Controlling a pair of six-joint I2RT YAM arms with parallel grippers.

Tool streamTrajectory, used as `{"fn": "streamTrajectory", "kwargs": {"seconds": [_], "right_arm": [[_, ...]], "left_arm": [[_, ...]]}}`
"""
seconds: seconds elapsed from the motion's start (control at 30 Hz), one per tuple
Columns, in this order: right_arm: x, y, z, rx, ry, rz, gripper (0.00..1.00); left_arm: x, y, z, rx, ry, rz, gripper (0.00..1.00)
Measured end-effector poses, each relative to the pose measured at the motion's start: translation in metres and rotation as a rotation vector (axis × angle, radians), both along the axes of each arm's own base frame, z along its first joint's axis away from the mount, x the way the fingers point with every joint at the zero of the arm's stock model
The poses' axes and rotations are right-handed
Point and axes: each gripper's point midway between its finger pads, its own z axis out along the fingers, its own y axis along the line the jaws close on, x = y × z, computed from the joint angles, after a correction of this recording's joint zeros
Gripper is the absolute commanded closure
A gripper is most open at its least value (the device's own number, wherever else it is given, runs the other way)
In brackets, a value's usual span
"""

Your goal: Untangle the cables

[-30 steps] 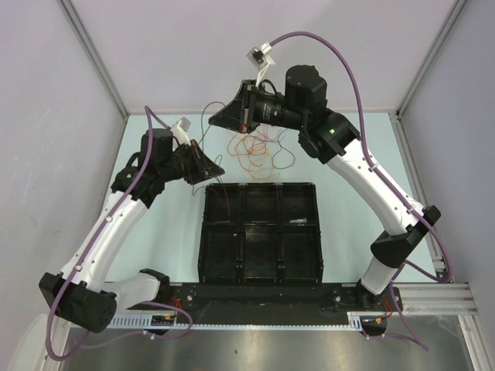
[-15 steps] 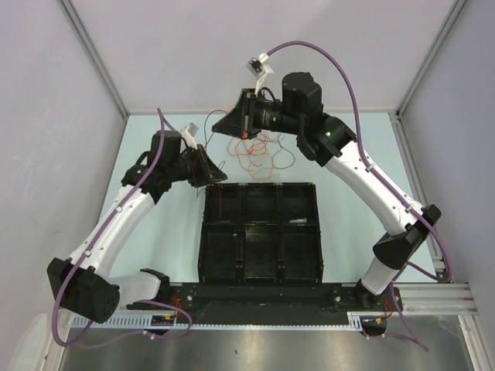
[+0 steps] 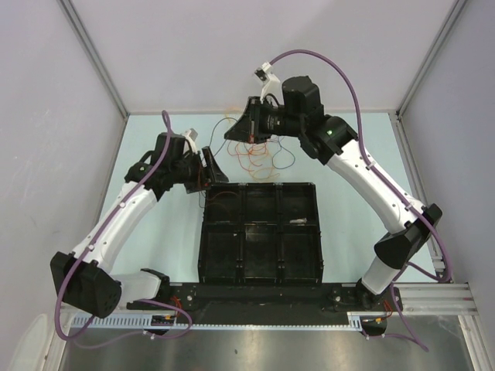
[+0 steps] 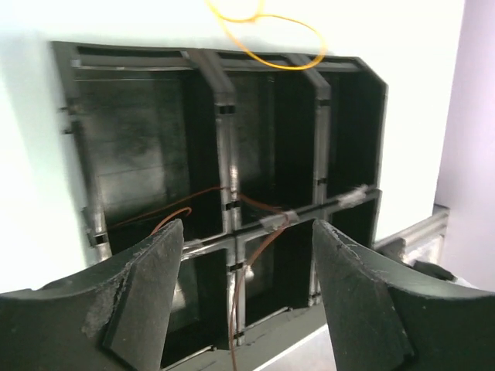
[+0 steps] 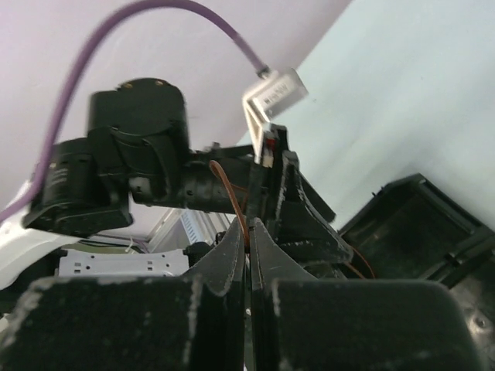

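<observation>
A loose tangle of thin orange, red and dark cables (image 3: 255,153) lies on the pale table just beyond the black tray (image 3: 259,185). My right gripper (image 3: 230,133) hovers at the tangle's left edge. In the right wrist view its jaws (image 5: 248,230) are shut on one orange-brown cable (image 5: 230,192), which rises from the tips. My left gripper (image 3: 214,171) hangs over the tray's far left corner with its jaws open (image 4: 244,251). An orange-brown cable (image 4: 263,232) crosses the tray dividers and drops between the open fingers (image 4: 147,270), ungripped. A yellow-orange loop (image 4: 271,39) lies past the tray.
The black tray (image 4: 224,154) has several empty compartments and raised dividers. Grey walls close in the table on the left, right and back. Thick purple hoses (image 3: 352,85) arch over both arms. A metal rail (image 3: 433,294) runs along the near edge.
My left gripper has opened from shut at the tray's far left corner. My right gripper stayed shut on its cable and shifted slightly right.
</observation>
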Motion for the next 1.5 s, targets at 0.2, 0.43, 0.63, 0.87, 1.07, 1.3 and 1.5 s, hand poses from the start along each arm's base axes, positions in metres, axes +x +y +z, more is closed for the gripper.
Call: {"fn": "streamTrajectory", "kwargs": {"seconds": [0.2, 0.43, 0.63, 0.87, 1.07, 1.3, 1.5], "right_arm": [[0.003, -0.006, -0.027, -0.070, 0.057, -0.033, 1.00], [0.010, -0.016, -0.043, -0.136, 0.087, -0.096, 1.00], [0.020, -0.028, -0.074, -0.245, 0.125, -0.166, 1.00], [0.031, -0.034, -0.113, -0.360, 0.171, -0.215, 1.00], [0.037, -0.041, -0.137, -0.443, 0.194, -0.247, 1.00], [0.036, -0.046, -0.151, -0.512, 0.193, -0.250, 1.00], [0.034, -0.047, -0.169, -0.597, 0.196, -0.257, 1.00]], "left_arm": [[0.005, 0.018, -0.005, 0.104, 0.013, 0.065, 0.27], [0.006, 0.035, -0.006, 0.186, 0.020, 0.120, 0.28], [0.005, 0.040, -0.009, 0.216, 0.024, 0.124, 0.32], [0.007, 0.041, -0.013, 0.233, 0.032, 0.122, 0.33], [0.012, 0.060, -0.027, 0.341, 0.043, 0.165, 0.29], [0.019, 0.085, -0.062, 0.541, 0.118, 0.198, 0.26], [0.019, 0.104, -0.077, 0.700, 0.166, 0.218, 0.20]]}}
